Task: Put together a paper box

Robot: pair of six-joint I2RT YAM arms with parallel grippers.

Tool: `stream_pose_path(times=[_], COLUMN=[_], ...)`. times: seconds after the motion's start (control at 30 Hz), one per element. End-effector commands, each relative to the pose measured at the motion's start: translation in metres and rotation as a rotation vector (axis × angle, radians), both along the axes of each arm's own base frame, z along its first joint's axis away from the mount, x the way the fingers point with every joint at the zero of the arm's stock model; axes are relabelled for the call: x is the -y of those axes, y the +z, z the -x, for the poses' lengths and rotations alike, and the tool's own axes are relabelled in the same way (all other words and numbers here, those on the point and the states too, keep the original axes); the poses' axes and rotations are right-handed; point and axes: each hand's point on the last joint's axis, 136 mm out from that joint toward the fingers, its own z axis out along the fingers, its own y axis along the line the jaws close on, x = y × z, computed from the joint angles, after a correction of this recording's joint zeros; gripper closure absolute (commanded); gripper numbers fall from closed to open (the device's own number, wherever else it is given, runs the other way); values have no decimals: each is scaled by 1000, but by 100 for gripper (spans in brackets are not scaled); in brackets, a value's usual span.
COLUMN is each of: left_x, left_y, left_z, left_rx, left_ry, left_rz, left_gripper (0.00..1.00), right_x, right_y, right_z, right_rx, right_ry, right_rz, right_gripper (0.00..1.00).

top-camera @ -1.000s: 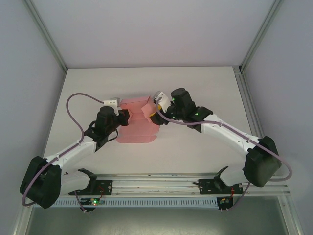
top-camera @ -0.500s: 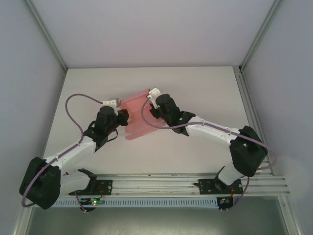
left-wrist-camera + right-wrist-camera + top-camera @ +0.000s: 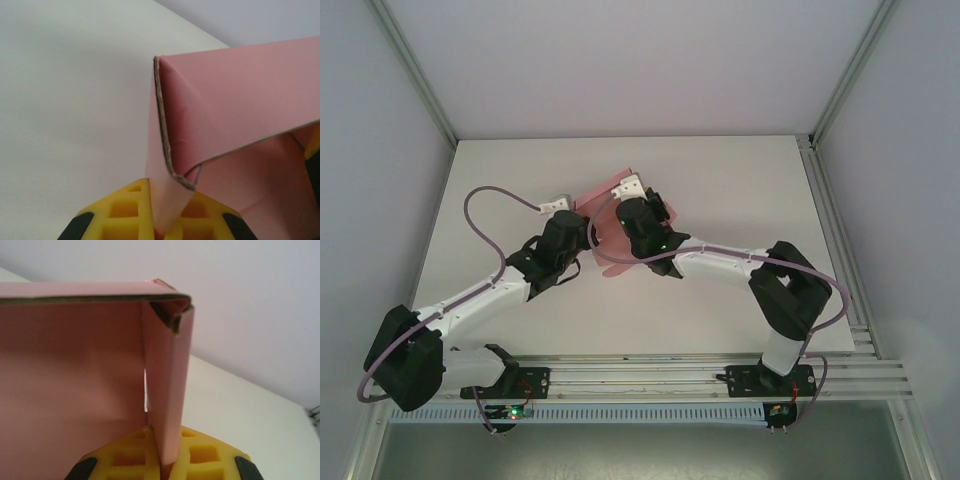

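Paper box [image 3: 240, 100], thin creased pink card, between left hand [image 3: 167, 231] and right hand [image 3: 162, 466].

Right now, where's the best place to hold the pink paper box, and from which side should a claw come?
Take a thin wall edge-on, from the open end. The right claw is shut on an upright side panel of the paper box, beside a folded corner; the left claw pinches a wall at the opposite side. The broad faces look too wide to span.
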Motion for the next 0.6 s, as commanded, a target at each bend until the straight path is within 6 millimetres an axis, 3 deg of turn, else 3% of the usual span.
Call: stream_pose_path(times=[0.0, 0.13, 0.23, 0.37, 0.43, 0.5, 0.57], left_x=[3, 10, 11, 4, 1, -4, -9], left_y=[4, 3, 5, 9, 12, 13, 14], left_z=[12, 10, 9, 6, 6, 6, 7], left_rx=[-65, -74, -77, -58, -47, -32, -23], left_ry=[56, 52, 50, 62, 69, 75, 85], left_rz=[43, 67, 52, 0, -15, -38, -65], left_gripper=[100, 100, 100, 100, 100, 100, 100], right_x=[101, 88, 59, 13, 0, -1, -4], right_y=[14, 10, -8, -23, -23, -18, -12], right_z=[-24, -33, -39, -21, -7, 5, 20], right_rx=[120, 99, -23, -172, -213, -243, -273], right_ry=[-477, -400, -166, 190, 309, 367, 441], right_rz=[168, 134, 28, -96, -153, -199, -212], right_gripper=[97, 96, 91, 80, 77, 65, 42])
